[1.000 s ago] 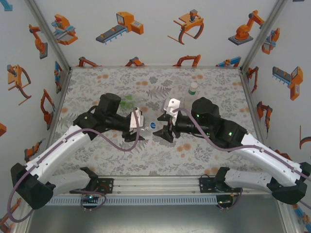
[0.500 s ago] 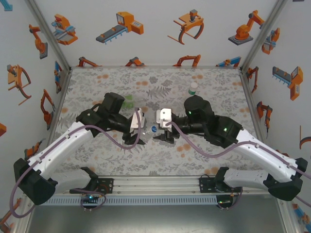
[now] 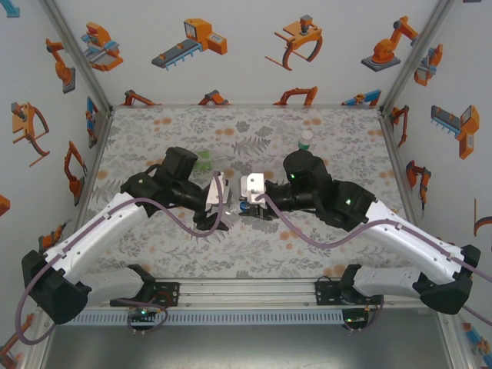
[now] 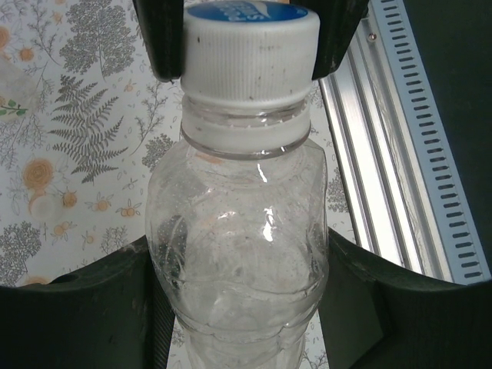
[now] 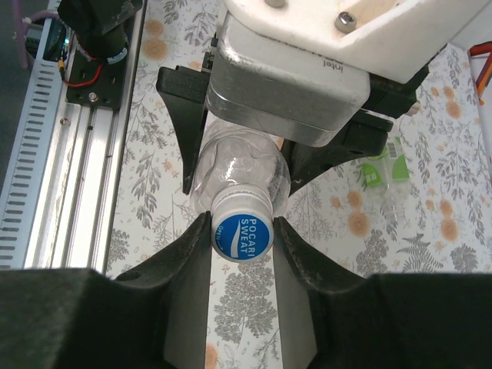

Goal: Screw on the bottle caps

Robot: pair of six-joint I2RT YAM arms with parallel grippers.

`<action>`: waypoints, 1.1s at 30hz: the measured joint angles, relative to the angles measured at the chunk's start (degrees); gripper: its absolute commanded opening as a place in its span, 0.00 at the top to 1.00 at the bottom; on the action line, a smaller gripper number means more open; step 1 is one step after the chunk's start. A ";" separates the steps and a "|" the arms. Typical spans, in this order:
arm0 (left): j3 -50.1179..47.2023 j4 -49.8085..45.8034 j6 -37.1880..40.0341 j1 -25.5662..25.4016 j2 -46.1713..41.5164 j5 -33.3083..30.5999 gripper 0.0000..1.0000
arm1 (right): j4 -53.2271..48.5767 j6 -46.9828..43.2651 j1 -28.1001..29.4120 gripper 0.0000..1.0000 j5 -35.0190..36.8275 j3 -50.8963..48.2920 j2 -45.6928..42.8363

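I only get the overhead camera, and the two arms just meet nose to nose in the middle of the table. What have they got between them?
Observer: A small clear bottle. The left end effector grips it by the body.
Operator: And the right arm, is it touching the bottle too?
Observer: Only its top: the right end effector is shut on the cap, a white one with a blue face, sitting on the bottle's neck.
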 measured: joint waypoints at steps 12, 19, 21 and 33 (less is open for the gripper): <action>0.00 1.31 -0.11 -0.07 -0.15 -2.56 1.00 | 0.83 4.81 0.09 0.99 3.61 -0.48 -0.11; -3.50 7.93 -1.84 -0.35 -3.80 -10.05 1.00 | 8.09 17.14 0.42 1.00 10.69 -4.79 -1.42; -4.76 10.27 -2.49 -0.37 -5.16 -12.79 1.00 | 11.72 22.95 0.50 1.00 13.53 -6.84 -1.97; -5.90 15.89 -5.05 -0.31 -6.45 -23.50 1.00 | 24.04 64.22 0.39 1.00 30.67 -12.61 -1.33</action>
